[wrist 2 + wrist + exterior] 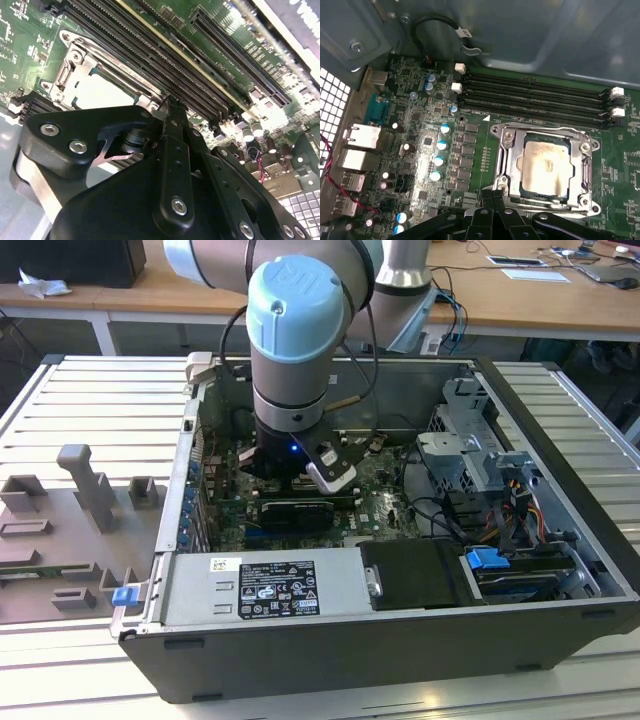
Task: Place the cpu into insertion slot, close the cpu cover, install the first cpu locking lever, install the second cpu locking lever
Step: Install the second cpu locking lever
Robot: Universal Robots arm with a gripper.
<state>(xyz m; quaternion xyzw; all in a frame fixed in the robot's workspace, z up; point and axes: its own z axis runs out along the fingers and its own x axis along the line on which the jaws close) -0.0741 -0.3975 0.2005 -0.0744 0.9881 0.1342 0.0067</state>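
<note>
Down inside the open PC case (560,470), we see the gripper (492,197) low over the motherboard (435,125), right at the edge of the CPU socket. The cpu (546,167) sits in the socket, pale metal face up, and the cpu cover (507,160) lies down flat around it, its frame edging the chip on all sides. From the fingertips the chip lies just beyond, across the near rail of the cover. The fingers (172,150) are pinched narrow, tips together with nothing visibly between them, right at that near rail. We can't tell for sure whether the tips are touching a locking lever or only hovering beside the frame; the gripper body hides that spot. The memory slots (535,97) run parallel to the socket's far side.
</note>
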